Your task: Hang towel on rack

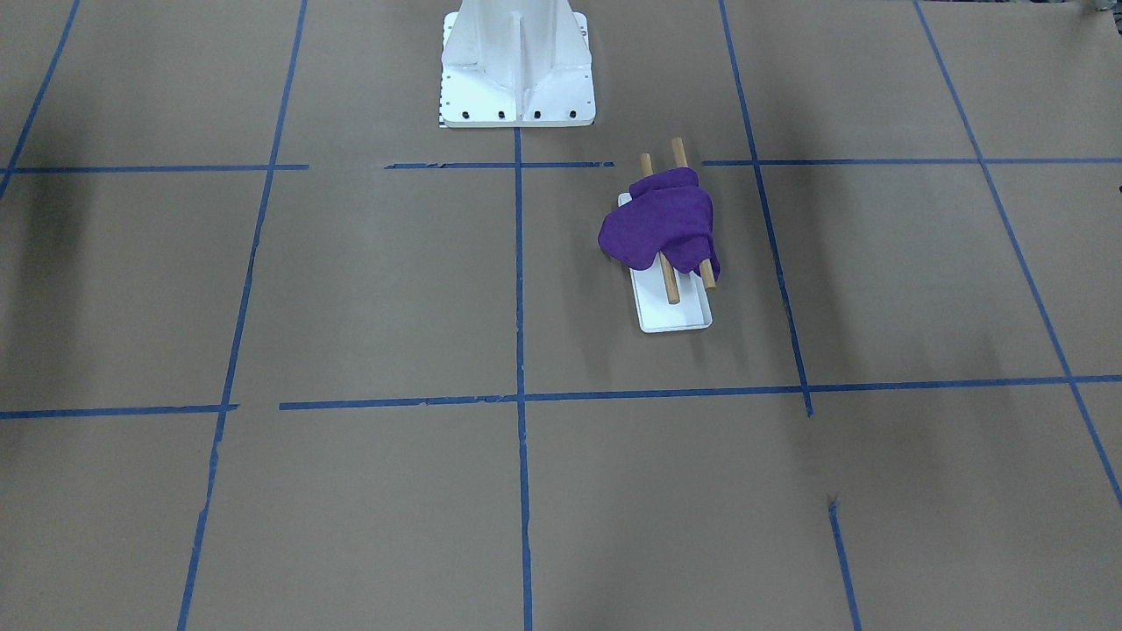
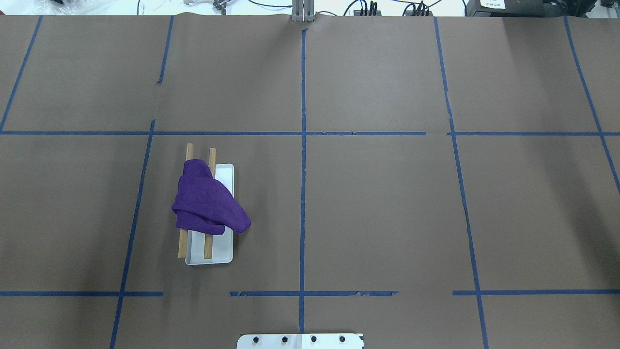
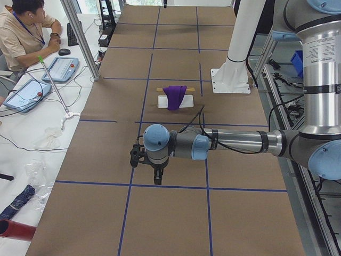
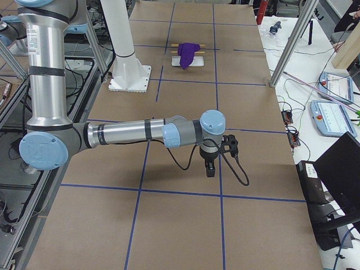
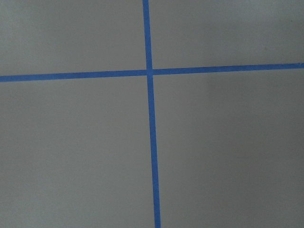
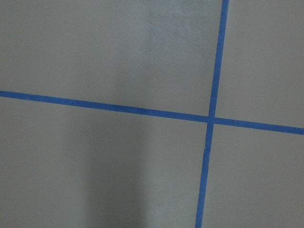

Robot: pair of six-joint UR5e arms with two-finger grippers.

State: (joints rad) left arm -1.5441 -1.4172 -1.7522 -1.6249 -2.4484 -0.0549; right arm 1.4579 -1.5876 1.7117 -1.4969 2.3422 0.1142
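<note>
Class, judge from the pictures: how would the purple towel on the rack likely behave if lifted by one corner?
Probably floppy: the towel drapes in soft, bunched folds across the rack. Likely light for its size: the small rack stands level beneath it, not tipped.

The left arm is silver tubing with pale-blue joint caps, black seam rings and a white printed label. The right arm matches; a thin black cable loops off its wrist toward 5 o'clock. The left gripper and right gripper are black. The white ribbed pedestal shows black bolts along its 6 o'clock edge.
</note>
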